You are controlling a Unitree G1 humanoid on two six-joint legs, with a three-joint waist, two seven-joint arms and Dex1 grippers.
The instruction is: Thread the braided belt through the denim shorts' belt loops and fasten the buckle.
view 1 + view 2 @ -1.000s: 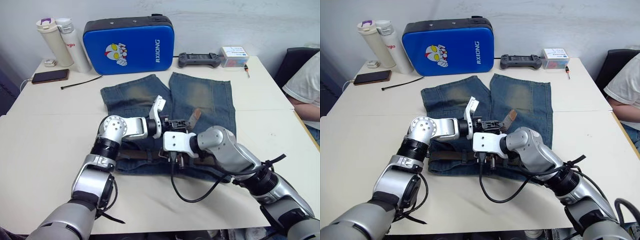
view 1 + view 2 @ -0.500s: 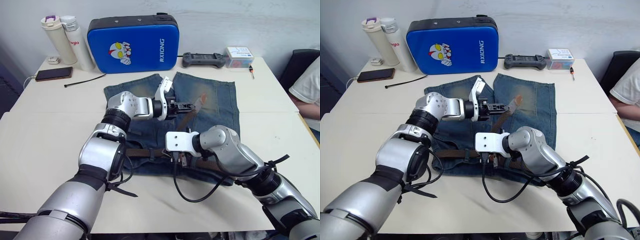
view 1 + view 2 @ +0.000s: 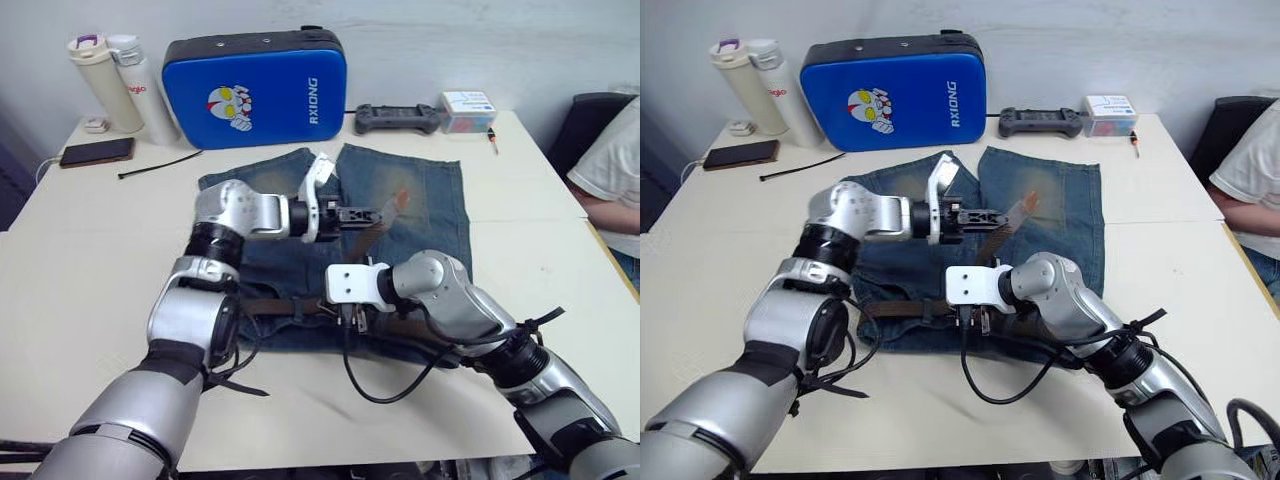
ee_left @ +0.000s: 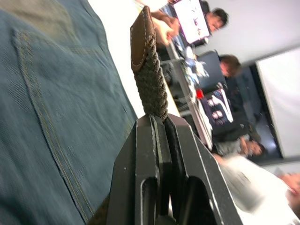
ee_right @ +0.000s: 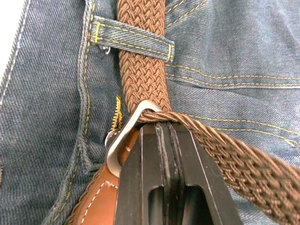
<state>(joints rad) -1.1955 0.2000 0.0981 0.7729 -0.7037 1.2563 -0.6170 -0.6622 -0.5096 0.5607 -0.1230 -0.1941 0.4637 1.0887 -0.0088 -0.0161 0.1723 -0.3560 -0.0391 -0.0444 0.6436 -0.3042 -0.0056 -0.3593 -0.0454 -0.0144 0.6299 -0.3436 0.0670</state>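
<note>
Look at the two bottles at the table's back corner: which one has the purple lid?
The outer bottle, farthest toward the robot's left. Its cap carries a purple piece, while the bottle beside it, nearer the blue case, has a plain pale cap.

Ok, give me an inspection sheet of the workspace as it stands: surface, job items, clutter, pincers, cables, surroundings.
Surface: white table, two tops butted together.
Job's things: denim shorts lie flat; braided belt runs along the waistband under a belt loop and through the buckle.
Clutter: blue case, two bottles, phone, game controller, small box.
Pincers: left pincer shut on the belt just below its tan tip, raised over the shorts; right pincer shut on the belt at the buckle.
Cables: thin black cable by the phone; a black cable loops under the right arm.
Surroundings: a person's white sleeve at the table's right edge; pale wall behind.
</note>
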